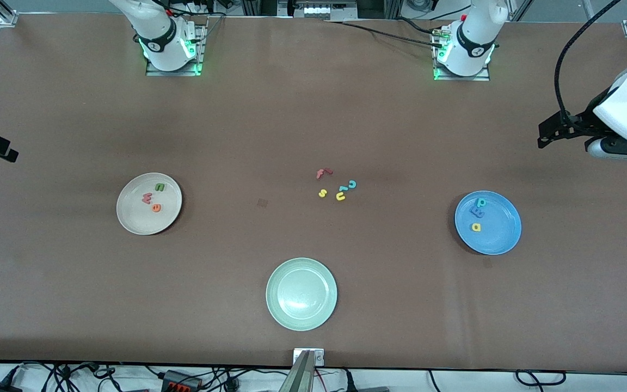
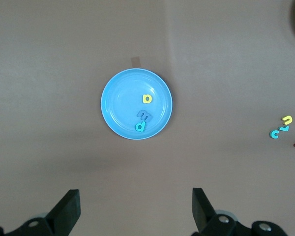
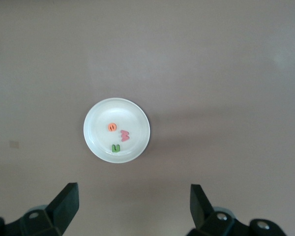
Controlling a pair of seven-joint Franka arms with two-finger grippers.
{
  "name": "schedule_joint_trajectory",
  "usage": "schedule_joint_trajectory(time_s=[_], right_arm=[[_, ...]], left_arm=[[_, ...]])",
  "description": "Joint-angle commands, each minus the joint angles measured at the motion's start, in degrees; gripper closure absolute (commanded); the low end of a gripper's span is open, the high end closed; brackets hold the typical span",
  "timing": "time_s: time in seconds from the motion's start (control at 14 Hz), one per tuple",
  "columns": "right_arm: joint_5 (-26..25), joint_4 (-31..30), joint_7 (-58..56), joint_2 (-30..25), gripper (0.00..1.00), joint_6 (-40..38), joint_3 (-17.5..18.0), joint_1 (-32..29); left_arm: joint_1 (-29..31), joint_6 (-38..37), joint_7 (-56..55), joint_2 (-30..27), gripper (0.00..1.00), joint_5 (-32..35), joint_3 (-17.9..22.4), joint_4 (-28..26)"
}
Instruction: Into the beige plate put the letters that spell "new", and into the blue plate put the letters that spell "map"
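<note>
Wrist views: both tools point(image 2: 132, 211) point(image 3: 132, 209) wide open, empty.

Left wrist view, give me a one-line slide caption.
Open left hand over the blue plate holding the yellow a, blue m and teal p.

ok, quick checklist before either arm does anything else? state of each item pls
1. Green n, orange e and pinkish w lie in the beige plate: ok.
2. Yellow a, blue m and teal p lie in the blue plate: ok.
3. Leftover letters, red f, yellow s, yellow u and teal c, lie on the table between the plates: ok.
4. Green plate holds no letters: ok.
5. Left gripper is high over the blue plate, fingers open, holding nothing: ok.
6. Right gripper is high over the beige plate, fingers open, holding nothing: ok.
</note>
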Motion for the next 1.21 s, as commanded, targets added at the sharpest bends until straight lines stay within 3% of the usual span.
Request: schedule_joint_trajectory(time_s=[0.0, 0.14, 1.14], right_arm=[[-1.35, -13.22, -0.82, -9.43, 0.00, 5.16, 0.31, 0.77], [-1.27, -17.64, -0.99, -12.70, 0.00, 6.77, 0.40, 0.77], [-1.18, -16.95, -1.43, -12.18, 0.00, 6.41, 0.31, 0.68]], left_arm=[[-0.13, -1.39, 1.22, -0.24, 0.00, 0.51, 0.05, 1.11], [-0.13, -1.39, 1.22, -0.24, 0.00, 0.51, 0.05, 1.11], [-0.13, -1.39, 1.22, -0.24, 0.00, 0.51, 0.05, 1.11]])
